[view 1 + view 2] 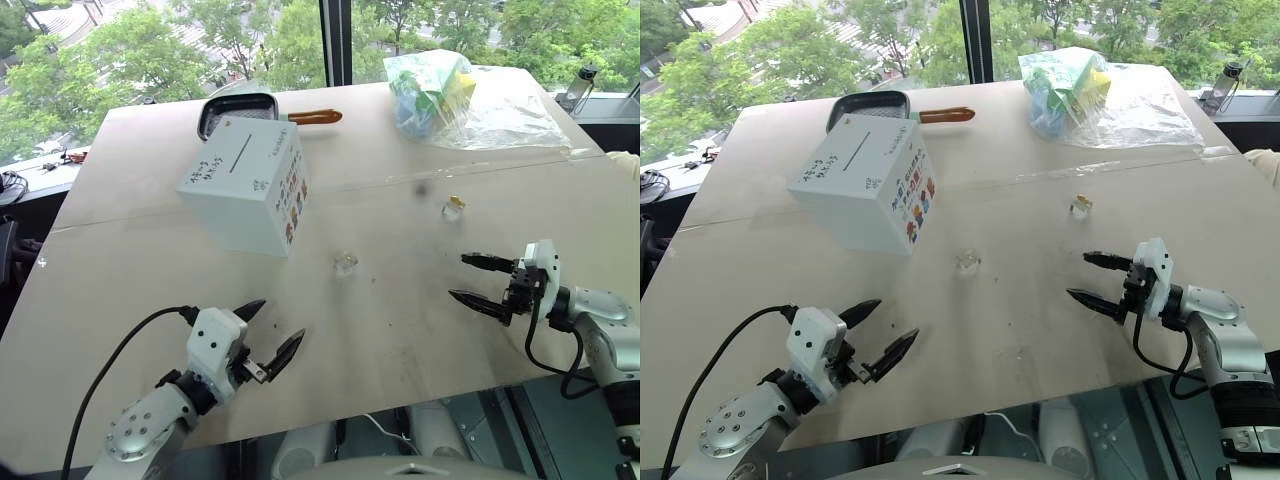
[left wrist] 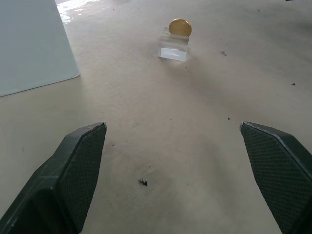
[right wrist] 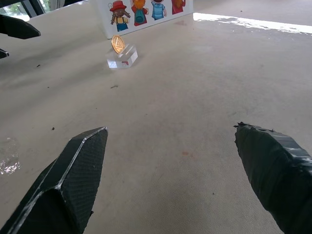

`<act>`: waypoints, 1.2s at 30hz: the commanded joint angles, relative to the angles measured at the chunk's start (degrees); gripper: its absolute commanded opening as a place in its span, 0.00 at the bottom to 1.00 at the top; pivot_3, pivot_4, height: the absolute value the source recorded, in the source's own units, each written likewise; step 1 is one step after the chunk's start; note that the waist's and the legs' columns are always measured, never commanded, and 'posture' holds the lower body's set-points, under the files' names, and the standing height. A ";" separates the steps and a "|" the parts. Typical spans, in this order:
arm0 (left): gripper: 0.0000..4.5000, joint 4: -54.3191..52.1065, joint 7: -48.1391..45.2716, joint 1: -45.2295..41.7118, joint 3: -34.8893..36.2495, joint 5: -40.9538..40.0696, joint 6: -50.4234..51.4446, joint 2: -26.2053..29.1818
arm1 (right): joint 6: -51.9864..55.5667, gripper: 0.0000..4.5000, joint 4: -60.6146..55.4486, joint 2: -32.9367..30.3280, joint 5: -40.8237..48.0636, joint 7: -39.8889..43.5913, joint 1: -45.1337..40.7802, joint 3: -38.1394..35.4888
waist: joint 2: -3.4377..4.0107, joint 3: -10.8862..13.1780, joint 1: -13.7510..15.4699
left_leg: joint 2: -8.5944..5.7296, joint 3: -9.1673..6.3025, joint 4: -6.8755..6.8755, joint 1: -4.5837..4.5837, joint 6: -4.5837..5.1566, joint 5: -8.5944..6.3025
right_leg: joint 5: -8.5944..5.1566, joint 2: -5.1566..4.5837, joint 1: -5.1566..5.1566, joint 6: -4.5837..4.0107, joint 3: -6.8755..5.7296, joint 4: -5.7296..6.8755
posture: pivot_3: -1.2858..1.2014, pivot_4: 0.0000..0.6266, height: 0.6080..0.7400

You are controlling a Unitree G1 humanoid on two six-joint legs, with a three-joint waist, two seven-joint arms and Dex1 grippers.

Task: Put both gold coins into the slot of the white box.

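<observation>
I am looking down over a pale beige tabletop [image 1: 150,300] and holding both arms low above its near edge. My left gripper [image 1: 270,335] is hovering at about seven o'clock with its two black fingers spread wide and nothing between them. My right gripper [image 1: 478,280] is hanging at about four o'clock, fingers equally wide apart and empty, pointing in toward the table's middle.

The white cardboard cube box [image 1: 240,205] is sitting at about eleven o'clock, handwritten dark marks on its top and small colourful figures on the side facing my right arm. The thin dark slot [image 1: 236,152] is running across its top face.

One gold coin [image 2: 180,27] is standing upright on a small clear block [image 1: 345,263] near the table's centre, just beside the box's near corner, between my two grippers and well apart from both. The second gold coin [image 1: 455,203], on its own clear stand, is resting at about two o'clock, beyond my right gripper.

Behind the box a black pan with an orange handle [image 1: 235,110] is lying at twelve o'clock, and a clear plastic bag of coloured things [image 1: 450,95] is slumping at one o'clock
</observation>
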 commanded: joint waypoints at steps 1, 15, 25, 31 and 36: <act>1.00 -1.64 0.42 -0.09 -0.08 -1.02 0.07 -0.86 | 1.79 1.00 -2.86 -0.82 1.37 0.45 -0.08 -1.16 | 0.00 0.00 0.00 | 0.00 0.00 0.00 0.00 0.00 0.00 | 0.00 0.00 0.00 0.00 0.00 0.00 | 0.52 0.24 0.85; 1.00 -1.44 0.52 -1.01 0.48 -2.53 -0.17 -3.08 | -0.30 1.00 -0.13 1.57 -1.77 -3.39 -4.85 -1.22 | 0.00 0.00 0.17 | 0.00 -0.01 0.00 -0.03 0.00 0.00 | 0.00 0.00 0.00 0.00 -0.03 -0.04 | 0.52 0.24 0.85; 1.00 -5.33 0.03 -8.44 3.10 -8.18 2.03 -1.52 | -5.84 1.00 10.75 5.24 -5.63 -12.98 -15.80 -3.87 | 0.00 0.00 -0.05 | 0.00 -0.01 0.00 -0.01 -0.03 0.02 | 0.01 0.01 -0.01 -0.01 -0.03 -0.01 | 0.52 0.24 0.85; 1.00 -10.98 0.88 -15.65 3.65 -18.76 8.68 1.89 | -6.97 1.00 19.41 7.68 -10.08 -20.42 -23.65 -3.02 | -0.01 -0.01 -0.28 | -0.01 0.02 0.02 -0.02 -0.27 0.16 | 0.03 0.01 -0.03 -0.03 -0.01 0.01 | 0.52 0.24 0.85; 1.00 -13.32 2.61 -18.83 3.74 -23.49 12.54 4.72 | -3.55 0.88 23.86 9.55 -10.96 -22.77 -27.55 -2.56 | 0.01 0.00 -0.45 | -0.01 0.02 -0.01 -0.03 -0.27 0.16 | 0.03 0.03 -0.08 -0.03 0.03 0.01 | 0.52 0.24 0.85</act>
